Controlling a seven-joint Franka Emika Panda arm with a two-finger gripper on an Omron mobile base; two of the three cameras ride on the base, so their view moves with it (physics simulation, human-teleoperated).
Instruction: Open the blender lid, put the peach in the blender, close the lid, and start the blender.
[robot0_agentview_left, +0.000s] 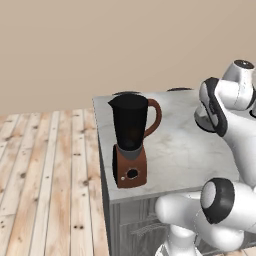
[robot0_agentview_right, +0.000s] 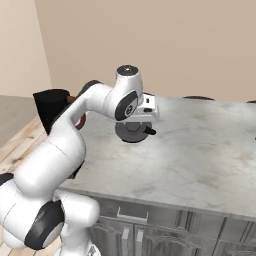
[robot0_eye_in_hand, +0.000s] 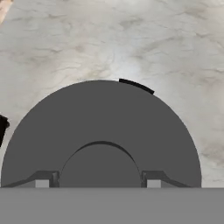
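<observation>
Lid's off the blender (robot0_agentview_left: 131, 142) and the jar stands open near the counter's (robot0_agentview_left: 185, 150) left edge — the gripper (robot0_eye_in_hand: 99, 184) is clamped on the lid's (robot0_eye_in_hand: 100, 135) knob, low over the marble well right of it — peach is in, closing and start left.

Nothing here can be read: the blender (robot0_agentview_left: 131, 142) at the counter's (robot0_agentview_left: 175, 155) left front corner carries no label, brand or number. Its base shows just a black round dial ringed with marks, and a small pale button beside it.
</observation>
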